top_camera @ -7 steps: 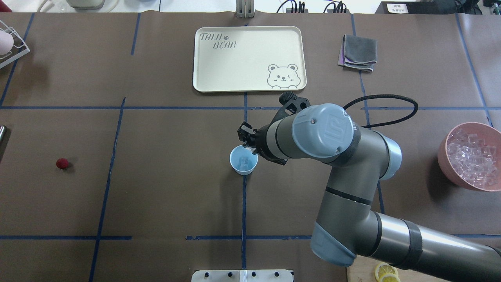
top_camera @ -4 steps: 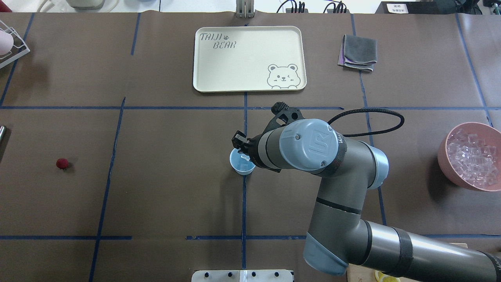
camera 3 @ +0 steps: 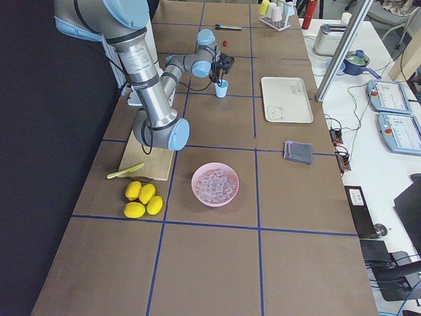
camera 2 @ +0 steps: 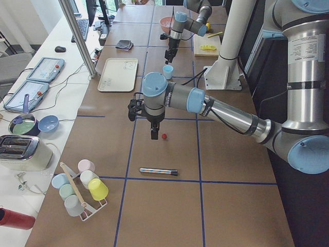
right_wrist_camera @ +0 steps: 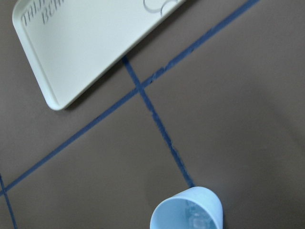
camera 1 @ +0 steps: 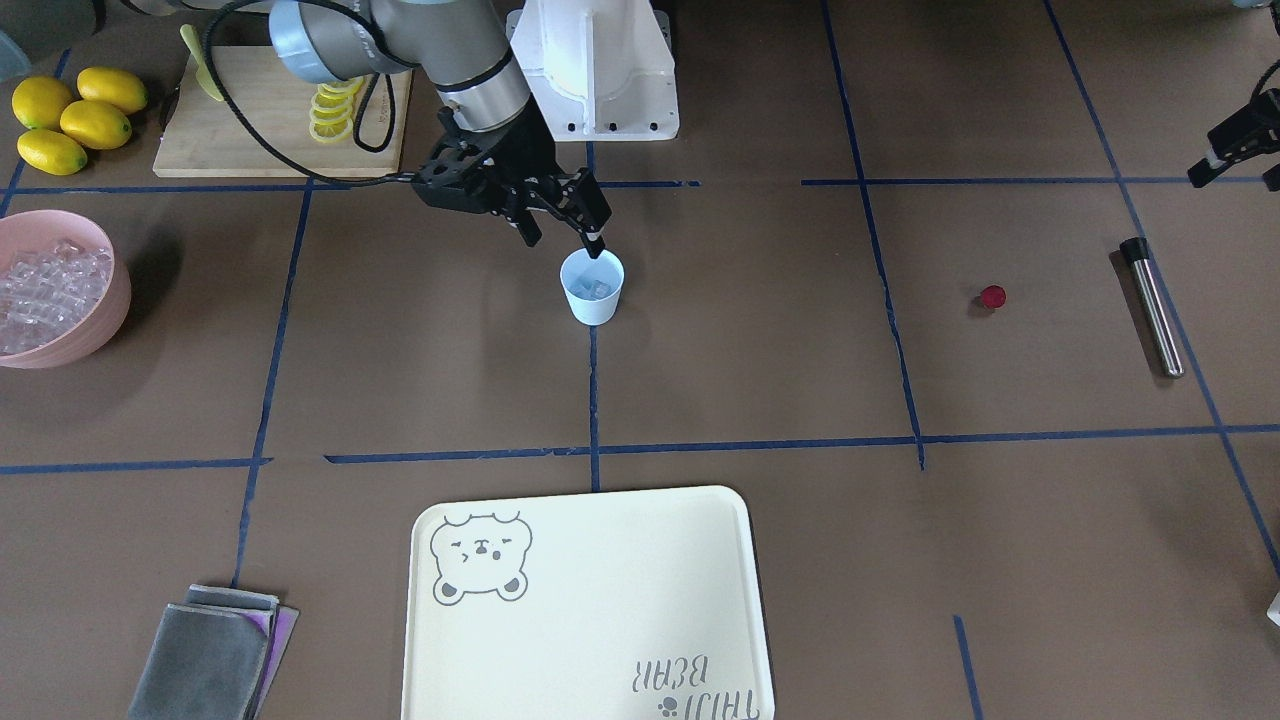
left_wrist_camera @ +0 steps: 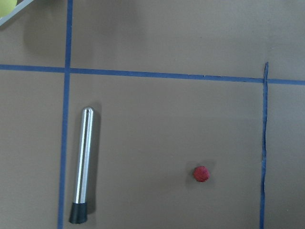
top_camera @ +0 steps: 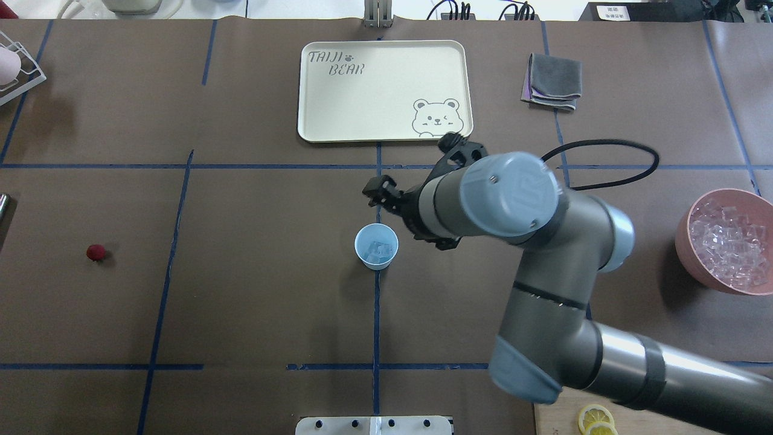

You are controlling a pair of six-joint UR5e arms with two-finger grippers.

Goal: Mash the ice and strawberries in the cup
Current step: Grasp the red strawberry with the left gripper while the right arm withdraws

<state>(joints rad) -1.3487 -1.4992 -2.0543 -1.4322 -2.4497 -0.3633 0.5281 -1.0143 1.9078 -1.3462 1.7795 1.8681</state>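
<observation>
The pale blue cup [top_camera: 376,246] stands at the table's middle with a few ice cubes [camera 1: 597,290] in it; it also shows in the right wrist view [right_wrist_camera: 187,212]. More ice [top_camera: 728,241] fills the pink bowl [top_camera: 685,238] at the right edge. The tiny dark-red strawberry [top_camera: 95,252] lies on the table far to the left and shows in the left wrist view [left_wrist_camera: 201,173]. My right gripper [camera 1: 563,240] is open and empty, just above and behind the cup's rim. My left gripper [camera 1: 1235,178] hovers open above the strawberry's area.
A steel muddler [camera 1: 1152,305] lies near the strawberry. A cream bear tray [top_camera: 384,90] and a folded grey cloth [top_camera: 552,81] lie at the far side. A cutting board with lemon slices [camera 1: 330,110] and whole lemons [camera 1: 70,115] sit by the robot's base.
My right gripper dipped over the cup with a clear cube, let it drop in, then rose and drew back toward the tray. The cup holds more ice.
</observation>
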